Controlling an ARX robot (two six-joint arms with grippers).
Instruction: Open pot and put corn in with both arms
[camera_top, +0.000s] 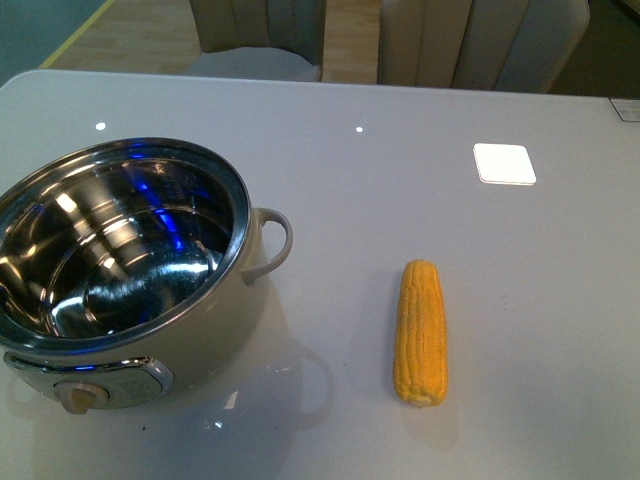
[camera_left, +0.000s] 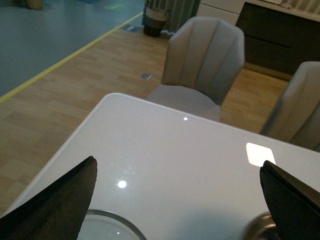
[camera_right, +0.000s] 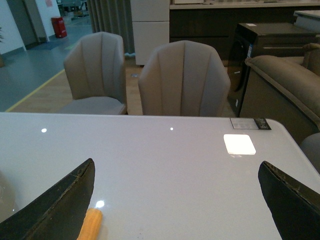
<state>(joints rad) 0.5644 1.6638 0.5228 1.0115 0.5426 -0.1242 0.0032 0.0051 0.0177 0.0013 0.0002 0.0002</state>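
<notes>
The pot (camera_top: 130, 270) stands open at the front left of the white table (camera_top: 400, 120), its steel inside empty, its loop handle (camera_top: 272, 245) towards the corn and its dial (camera_top: 80, 395) at the front. No lid is on it. The corn (camera_top: 421, 332) lies on the table to the pot's right, tapered end away from me. Neither arm shows in the front view. My left gripper (camera_left: 177, 165) is open and empty above the table; a clear round rim, perhaps the glass lid (camera_left: 117, 222), and a steel edge (camera_left: 260, 227) lie below it. My right gripper (camera_right: 176, 165) is open, with the corn's tip (camera_right: 90, 225) by one finger.
Padded chairs (camera_top: 480, 40) stand along the table's far edge. A bright square reflection (camera_top: 504, 163) lies on the far right of the table. A small label (camera_right: 250, 123) sits at the far right corner. A sofa (camera_right: 285, 85) is beyond.
</notes>
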